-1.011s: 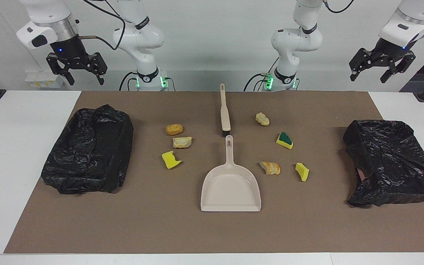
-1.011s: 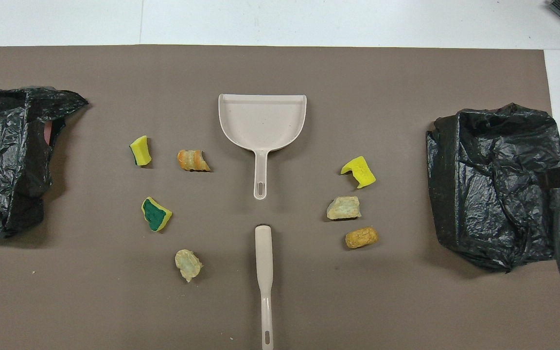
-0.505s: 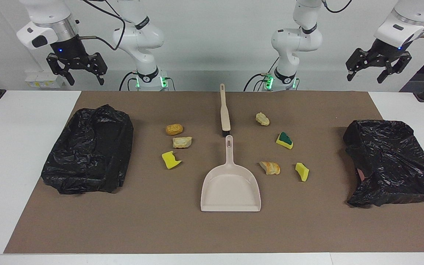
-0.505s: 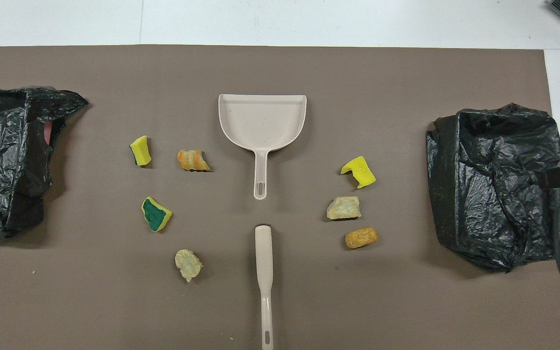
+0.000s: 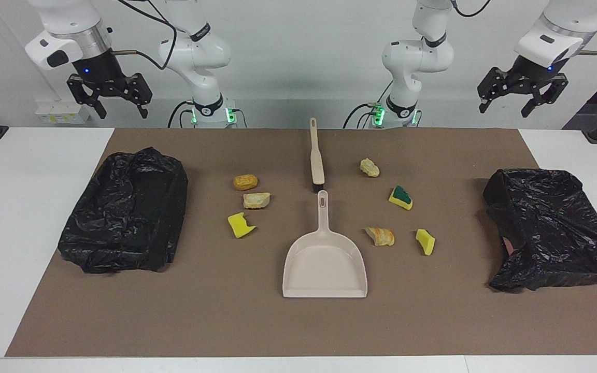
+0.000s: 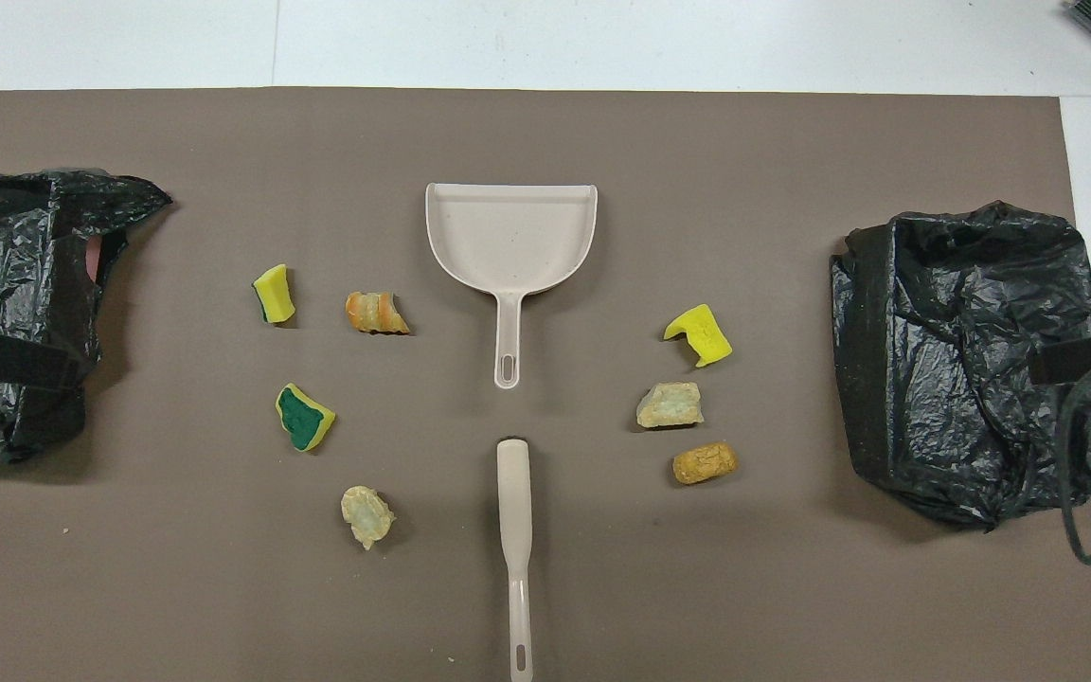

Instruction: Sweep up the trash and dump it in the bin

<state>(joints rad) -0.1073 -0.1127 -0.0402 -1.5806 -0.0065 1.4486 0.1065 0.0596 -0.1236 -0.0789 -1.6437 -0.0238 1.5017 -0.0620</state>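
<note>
Several trash scraps lie on the brown mat around the beige dustpan (image 5: 324, 264) and brush (image 5: 316, 155). Toward the right arm's end are an orange chunk (image 5: 245, 182), a tan chunk (image 5: 256, 200) and a yellow sponge bit (image 5: 240, 225). Toward the left arm's end are a pale chunk (image 5: 369, 167), a green-backed sponge (image 5: 400, 197), an orange bread piece (image 5: 380, 235) and a yellow sponge bit (image 5: 425, 241). My left gripper (image 5: 505, 106) is open and empty, high up over its own end of the table. My right gripper (image 5: 121, 108) is open and empty, high at its own end.
A bin lined with a black bag (image 5: 125, 210) stands at the right arm's end, another (image 5: 550, 228) at the left arm's end. The dustpan (image 6: 510, 232) lies flat, handle toward the robots, in line with the brush (image 6: 514, 530).
My left gripper has lowered slightly and moved toward the middle of the table. My right gripper has shifted slightly. The trash, dustpan and brush have not moved.
</note>
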